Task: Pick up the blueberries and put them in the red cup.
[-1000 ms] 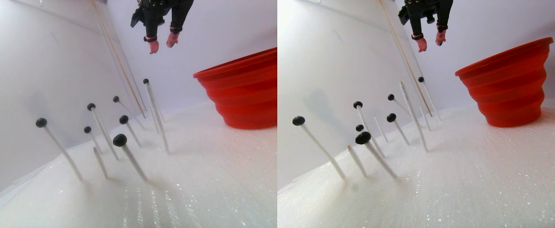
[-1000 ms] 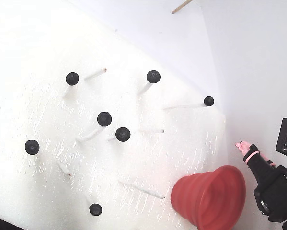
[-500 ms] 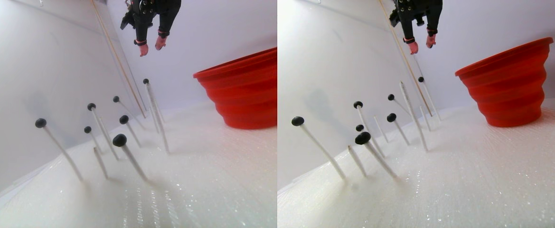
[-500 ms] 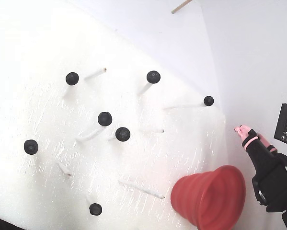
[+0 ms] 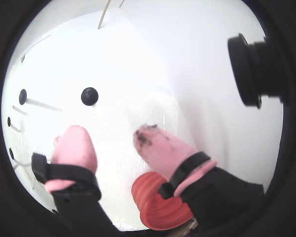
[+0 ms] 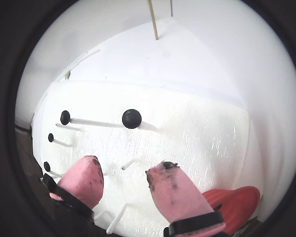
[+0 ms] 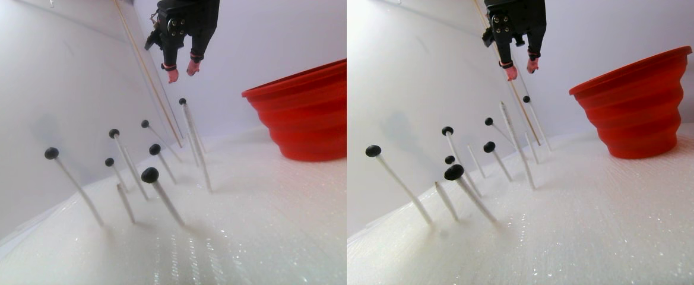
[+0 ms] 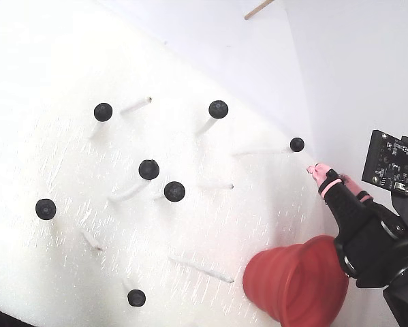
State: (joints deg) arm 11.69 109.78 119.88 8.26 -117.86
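Note:
Several blueberries sit on the tips of thin white sticks planted in a white foam base. My gripper hangs open above the base, with nothing between its pink fingertips. The nearest blueberry lies just up-left of the fingertips in the fixed view. In the stereo pair view that blueberry is a little below my gripper. Both wrist views show it ahead of the open gripper, as a dark blueberry. The red cup stands on the foam beside the arm.
Other blueberries are spread over the foam to the left. Bare white sticks stand among them. A thin wooden rod leans against the white wall behind. White walls close in the back and one side.
My open gripper has moved away from above the red cup toward the blueberry on the tall stick, going left and slightly down in the stereo pair view. Berries and cup have not moved.

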